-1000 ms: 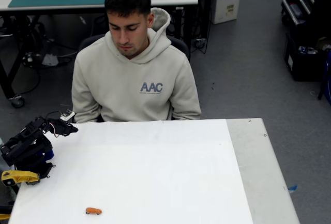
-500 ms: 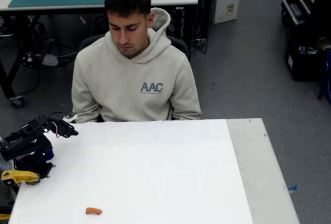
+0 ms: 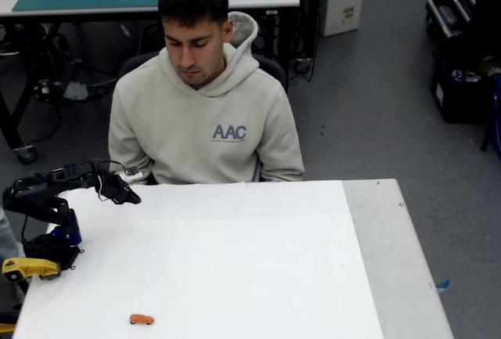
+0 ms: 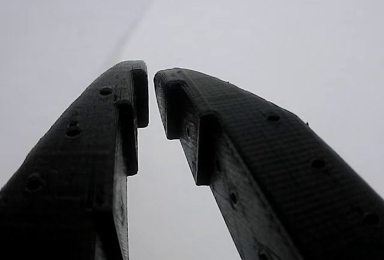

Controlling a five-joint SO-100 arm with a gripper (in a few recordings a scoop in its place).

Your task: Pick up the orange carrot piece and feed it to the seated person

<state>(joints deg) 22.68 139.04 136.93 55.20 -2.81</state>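
The orange carrot piece (image 3: 142,319) lies on the white table near its front left edge, small and oblong. The seated person (image 3: 205,120) in a beige hoodie sits behind the far edge, head bowed toward the table. My black gripper (image 3: 125,194) hangs over the far left corner of the table, well behind the carrot and just in front of the person's arm. In the wrist view the gripper (image 4: 150,92) is shut, its fingertips almost touching, with nothing between them and only blank white surface beyond.
The white table (image 3: 258,261) has a grey strip (image 3: 391,245) along its right side. My arm's base (image 3: 55,249) stands at the left edge with a yellow handle (image 3: 30,268) beside it. Behind the person are a desk and boxes.
My arm has unfolded and stretched to the right, carrying the gripper from the left edge out over the table's far left corner. The carrot and the person have not moved.
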